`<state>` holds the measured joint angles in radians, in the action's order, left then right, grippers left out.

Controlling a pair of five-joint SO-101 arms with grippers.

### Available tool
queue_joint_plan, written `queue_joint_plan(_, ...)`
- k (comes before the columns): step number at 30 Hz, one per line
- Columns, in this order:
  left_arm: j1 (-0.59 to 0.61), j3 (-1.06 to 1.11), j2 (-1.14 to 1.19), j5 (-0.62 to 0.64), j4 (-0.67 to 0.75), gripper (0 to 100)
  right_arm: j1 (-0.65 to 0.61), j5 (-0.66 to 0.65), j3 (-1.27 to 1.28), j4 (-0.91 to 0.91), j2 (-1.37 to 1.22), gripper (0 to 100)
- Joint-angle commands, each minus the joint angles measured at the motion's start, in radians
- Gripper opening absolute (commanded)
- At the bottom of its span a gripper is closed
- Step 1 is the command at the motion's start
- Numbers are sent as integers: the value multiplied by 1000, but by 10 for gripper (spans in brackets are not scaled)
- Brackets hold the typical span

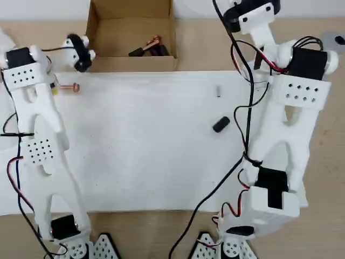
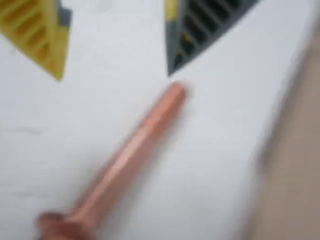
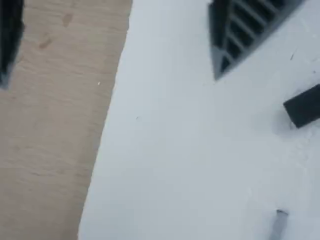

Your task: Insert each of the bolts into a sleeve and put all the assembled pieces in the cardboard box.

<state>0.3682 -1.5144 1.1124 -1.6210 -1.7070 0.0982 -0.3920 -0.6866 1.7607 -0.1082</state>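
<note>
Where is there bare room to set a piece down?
Bare: the middle of the mat, between the copper bolt and the black sleeve, and the left half of the cardboard box. Crowded: its right side, holding assembled pieces.

white mat (image 1: pixel 151 156) covers most of wooden table (image 1: pixel 199 48); bare wood shows along far & near edges, plus right side. small grey round obj (image 1: pixel 329 40) at far right edge.

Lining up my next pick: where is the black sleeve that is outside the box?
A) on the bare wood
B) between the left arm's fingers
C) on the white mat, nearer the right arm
C: the black sleeve lies by itself on the white mat, outside the cardboard box and with nothing gripping it.
</note>
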Motion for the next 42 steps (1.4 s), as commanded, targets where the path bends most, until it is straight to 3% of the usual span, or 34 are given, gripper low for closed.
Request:
queue_joint_plan(1, -29, -91, -15, -496, 8, 142, -18, 9, 12, -17, 58, 296)
queue_joint_plan(15, -71, 118, 84, -496, 249, 142, -18, 9, 18, -21, 56, 296)
queue_joint_plan(28, -115, 143, 202, -496, 242, 136, -18, 38, 35, -31, 48, 296)
queue_joint_plan(32, -123, 138, 209, -500, 141, 28, -18, 38, 84, -60, 56, 296)
queue_joint_plan(42, -132, 144, 211, -499, 64, 34, -56, 38, 122, -109, 50, 296)
